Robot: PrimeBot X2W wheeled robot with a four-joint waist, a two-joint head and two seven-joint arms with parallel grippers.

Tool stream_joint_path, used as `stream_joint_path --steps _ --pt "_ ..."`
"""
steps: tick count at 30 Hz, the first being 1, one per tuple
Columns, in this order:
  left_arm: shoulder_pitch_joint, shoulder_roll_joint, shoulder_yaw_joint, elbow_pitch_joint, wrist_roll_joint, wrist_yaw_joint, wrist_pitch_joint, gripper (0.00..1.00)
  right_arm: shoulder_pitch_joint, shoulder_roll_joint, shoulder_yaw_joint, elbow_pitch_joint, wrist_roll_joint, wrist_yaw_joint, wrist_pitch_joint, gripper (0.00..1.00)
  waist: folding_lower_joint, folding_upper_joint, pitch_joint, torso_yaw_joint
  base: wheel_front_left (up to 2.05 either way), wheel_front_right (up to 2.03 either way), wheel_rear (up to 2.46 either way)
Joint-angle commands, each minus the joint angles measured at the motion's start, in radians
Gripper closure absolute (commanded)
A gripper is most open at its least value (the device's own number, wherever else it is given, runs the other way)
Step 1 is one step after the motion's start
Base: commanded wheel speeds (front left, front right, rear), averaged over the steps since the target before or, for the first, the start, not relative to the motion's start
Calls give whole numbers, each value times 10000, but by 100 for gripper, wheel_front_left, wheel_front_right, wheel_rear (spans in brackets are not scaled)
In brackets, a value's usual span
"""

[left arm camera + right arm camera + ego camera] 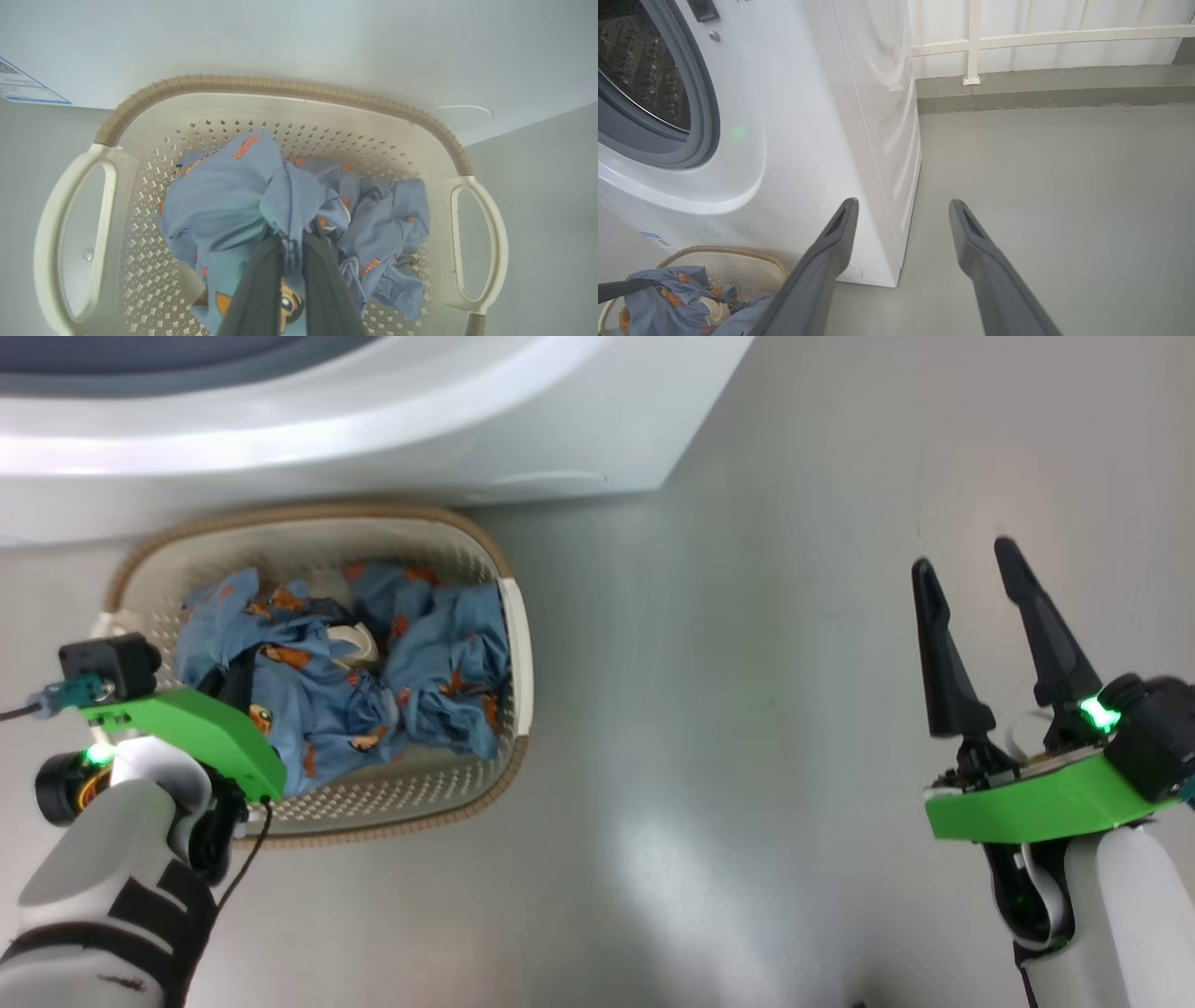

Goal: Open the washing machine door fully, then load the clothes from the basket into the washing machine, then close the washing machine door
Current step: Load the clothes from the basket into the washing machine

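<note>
Left gripper [292, 240] down inside the basket [280, 85], fingers pinched on a raised fold of the clothes [219, 200]. Tips sunk in cloth, so the exact bite is not readable.

Right gripper [962, 560] spread, nothing between the fingers, over bare grey floor [747, 728], well apart from the basket's right handle. Wide open floor that side, running to a low kerb and pale railing [971, 42].

Basket on the floor, far rim tucked under the bulging front of the washing machine [808, 121].
- Basket: cream perforated plastic, ribbed brown rim band, loop handles.
- Clothes: soft light blue, orange-brown prints, bunched mid-basket.

Perforated steel drum [640, 79] and grey gasket [658, 140] cut off at the frame edge. Blue-edged label [23, 88] on the washer front, print too small to read.
</note>
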Motion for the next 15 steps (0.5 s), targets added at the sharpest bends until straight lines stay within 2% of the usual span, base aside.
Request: stream_joint_path --steps 1,13,15 --pt "428 538 553 -405 255 -15 -131 100 489 -52 154 -126 91 27 -46 0 0 0 -903 329 0 0 0" --pt "2661 416 3405 -2908 2580 -15 -134 100 1408 -124 45 236 223 27 -46 0 0 0 -2787 481 0 0 0" --pt "2870 360 3606 -3125 2788 -15 -134 100 1504 -156 28 267 247 27 -46 0 0 0 -2939 495 0 0 0"
